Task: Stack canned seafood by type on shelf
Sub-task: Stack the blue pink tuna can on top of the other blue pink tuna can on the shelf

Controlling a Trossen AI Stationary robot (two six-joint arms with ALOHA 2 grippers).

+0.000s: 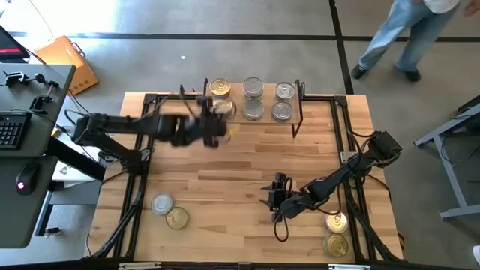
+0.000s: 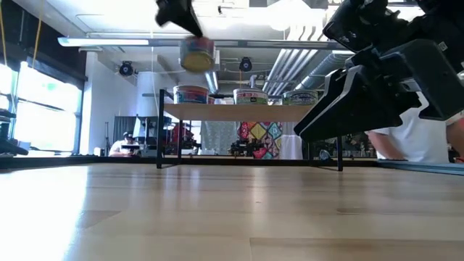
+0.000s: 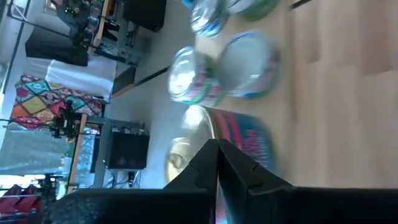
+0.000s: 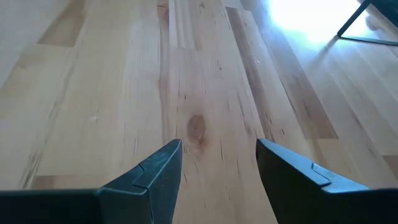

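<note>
A gold-lidded tin (image 2: 196,54) is held in the left gripper (image 1: 212,120), jaws clamped on it, lifted clear above the shelf (image 1: 264,118) at its left end, w/ another gold-lidded tin (image 1: 220,88) on the shelf just beyond the jaws. Judged step: stacking gold on gold. To be done well, the held tin should be centred over that tin, kept level, lowered till rims meet, and only then released; the silver tins to the right should not be nudged. On the shelf, more than five tins are counted: gold at the left, then silver (image 1: 253,88) in the middle and silver (image 1: 284,91) at the right. On the tabletop (image 1: 225,187), near the left front, one silver-lidded tin (image 1: 162,203) and one gold one (image 1: 177,218) are left. The right gripper (image 1: 278,196) is parked low over bare wood, jaws part open, nothing between them; two gold tins (image 1: 336,223) lie beside its arm.
</note>
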